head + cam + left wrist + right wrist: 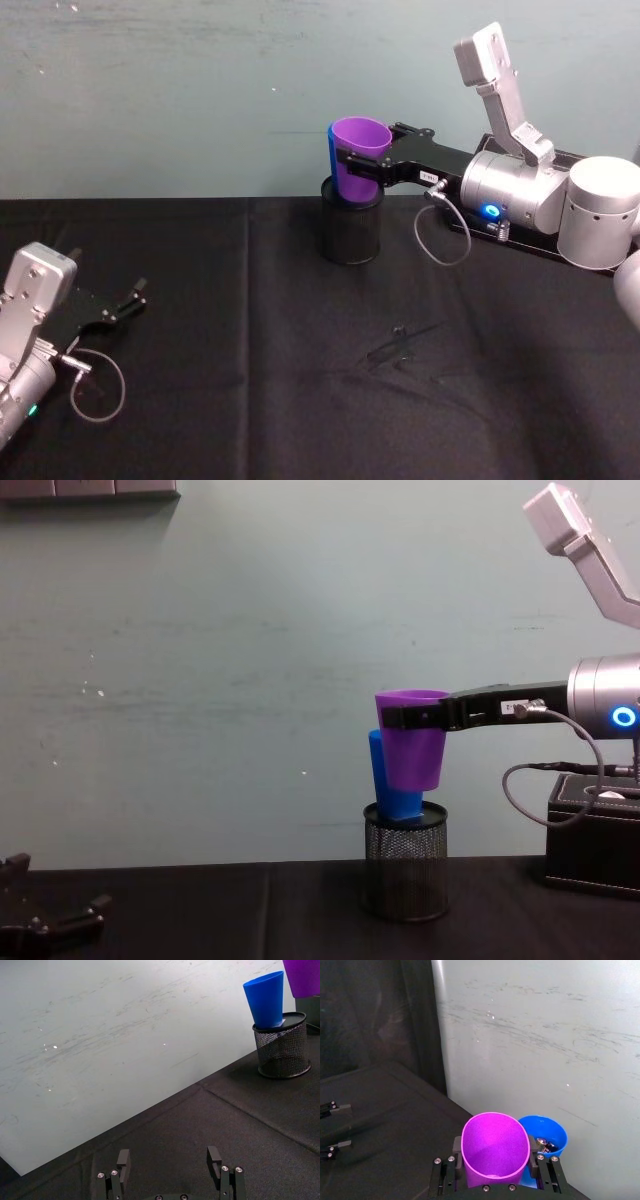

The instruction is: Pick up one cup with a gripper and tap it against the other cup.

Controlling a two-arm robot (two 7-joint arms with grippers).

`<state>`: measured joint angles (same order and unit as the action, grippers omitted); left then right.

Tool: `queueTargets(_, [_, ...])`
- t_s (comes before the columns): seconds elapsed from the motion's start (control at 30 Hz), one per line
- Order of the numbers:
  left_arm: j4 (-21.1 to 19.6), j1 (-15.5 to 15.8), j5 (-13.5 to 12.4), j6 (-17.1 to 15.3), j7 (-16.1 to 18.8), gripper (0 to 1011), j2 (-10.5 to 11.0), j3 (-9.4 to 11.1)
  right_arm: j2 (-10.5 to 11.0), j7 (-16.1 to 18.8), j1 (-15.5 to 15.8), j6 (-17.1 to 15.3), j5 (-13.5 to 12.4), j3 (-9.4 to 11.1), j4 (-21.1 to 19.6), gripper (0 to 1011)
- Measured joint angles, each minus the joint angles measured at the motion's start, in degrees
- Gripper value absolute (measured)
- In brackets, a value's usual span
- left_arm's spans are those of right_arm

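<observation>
My right gripper [352, 162] is shut on the purple cup [358, 148], holding it upright in the air over a black mesh pen holder [350, 232]. The blue cup [388, 780] stands on top of that holder [405, 875], just behind and slightly below the purple cup [415, 742]. In the right wrist view the purple cup [495, 1142] sits between the fingers [457, 1146] with the blue cup [549, 1132] close against its side; I cannot tell whether they touch. My left gripper [135, 292] rests open, low at the near left of the table.
A black cloth [300, 380] covers the table, with a pale wall close behind it. A black box [595, 830] stands at the back right under the right arm. A loose cable [440, 240] hangs from the right wrist.
</observation>
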<state>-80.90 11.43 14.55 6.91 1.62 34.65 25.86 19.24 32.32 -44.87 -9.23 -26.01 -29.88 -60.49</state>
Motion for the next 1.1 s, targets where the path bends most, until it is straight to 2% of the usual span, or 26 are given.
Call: queueTargets(1.1, [0.0, 0.0, 0.0, 0.0, 0.0, 1000, 0.0, 0.0, -2.15, 0.21, -1.41, 0.81, 1.63, 1.56, 3.71, 722])
